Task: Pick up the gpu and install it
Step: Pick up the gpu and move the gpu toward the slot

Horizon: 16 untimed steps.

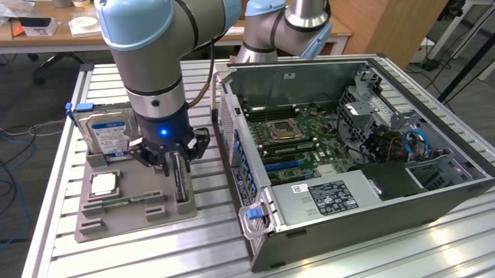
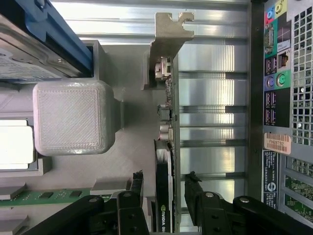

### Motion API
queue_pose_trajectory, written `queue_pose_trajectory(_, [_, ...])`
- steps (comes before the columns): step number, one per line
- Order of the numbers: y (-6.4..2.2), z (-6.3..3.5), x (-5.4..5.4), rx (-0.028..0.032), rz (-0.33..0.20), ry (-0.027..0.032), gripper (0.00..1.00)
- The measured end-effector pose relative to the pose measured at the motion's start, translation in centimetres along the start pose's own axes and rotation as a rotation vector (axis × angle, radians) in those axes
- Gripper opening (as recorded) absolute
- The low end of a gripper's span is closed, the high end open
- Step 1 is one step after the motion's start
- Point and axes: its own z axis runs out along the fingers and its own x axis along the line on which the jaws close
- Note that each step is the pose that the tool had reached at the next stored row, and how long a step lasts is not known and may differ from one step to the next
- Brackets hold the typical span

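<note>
The gpu point(image 1: 182, 184) stands on its long edge in a slot of the grey holder tray point(image 1: 116, 223), at the side nearest the open computer case point(image 1: 348, 168). In the wrist view the gpu point(image 2: 168, 105) shows edge-on, with its metal bracket point(image 2: 168, 34) at the far end and its dark cooler near the fingers. My gripper point(image 1: 174, 168) hangs straight down over the card. The gripper point(image 2: 165, 178) is open, with one black finger point(image 2: 138, 188) on each side of the card and a small gap on both sides.
A silver hard drive point(image 1: 108, 134) with a blue-white label stands at the back of the tray. A processor point(image 1: 104, 184) and a green memory stick point(image 1: 124, 202) lie on it too. The case's motherboard point(image 1: 298, 142) is exposed, and its rear port panel point(image 2: 281, 98) is close beside the card.
</note>
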Motion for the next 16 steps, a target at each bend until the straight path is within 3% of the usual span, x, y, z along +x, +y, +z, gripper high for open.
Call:
queue_pose_trajectory(2, [0.0, 0.0, 0.0, 0.0, 0.0, 0.0, 0.45])
queue_pose_trajectory(3, [0.0, 0.0, 0.0, 0.0, 0.0, 0.0, 0.39])
queue_pose_trajectory(7, [0.0, 0.0, 0.0, 0.0, 0.0, 0.0, 0.37])
queue_pose_trajectory(8, [0.0, 0.0, 0.01, 0.0, 0.0, 0.0, 0.31])
queue_pose_trajectory(16, [0.0, 0.0, 0.01, 0.0001, 0.0, 0.0, 0.26])
